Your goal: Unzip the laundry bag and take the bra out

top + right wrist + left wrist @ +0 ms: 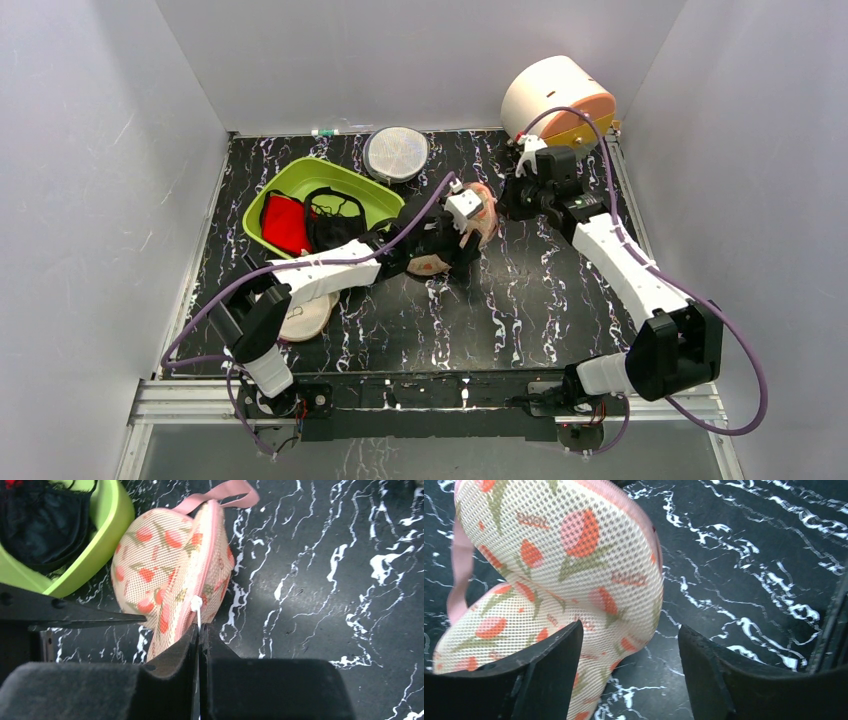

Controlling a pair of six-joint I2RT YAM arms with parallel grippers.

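With the left pincer [629, 635] gaping wide, the laundry bag [155, 575] on edge on the table [325, 605] by the green tub [107, 535] may simply slide when the right pincer [199, 630] (clamped on the zip pull [196, 604]) tugs.

Plain pale grey-white walls [330, 60] enclose three sides. The black surface [540, 290] with white marble veining lies evenly lit.
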